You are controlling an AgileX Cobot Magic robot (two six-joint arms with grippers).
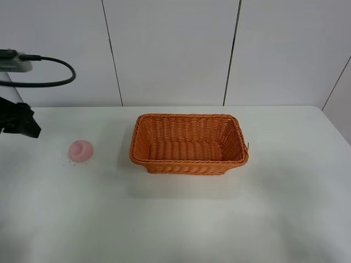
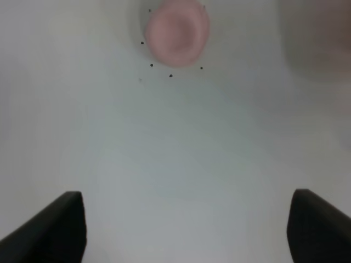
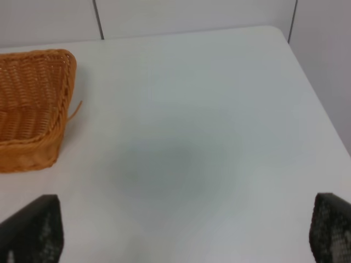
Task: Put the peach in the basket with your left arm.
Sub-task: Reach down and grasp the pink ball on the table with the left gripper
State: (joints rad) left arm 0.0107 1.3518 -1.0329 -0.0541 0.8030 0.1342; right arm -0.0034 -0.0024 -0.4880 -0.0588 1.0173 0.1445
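The pale pink peach (image 1: 81,150) lies on the white table (image 1: 175,219), left of the basket. The orange-brown wicker basket (image 1: 188,143) stands empty at the table's middle. My left arm (image 1: 19,120) shows at the far left edge of the exterior view, above and left of the peach. In the left wrist view the peach (image 2: 176,32) is ahead of my left gripper (image 2: 186,227), whose two black fingertips (image 2: 52,227) stand wide apart with nothing between them. My right gripper (image 3: 186,233) is open and empty over bare table; the basket's corner (image 3: 30,104) shows in its view.
A black cable (image 1: 52,71) loops above the left arm. Small dark specks (image 2: 170,75) lie on the table around the peach. The table's right edge (image 3: 323,109) meets a white panelled wall (image 1: 175,49).
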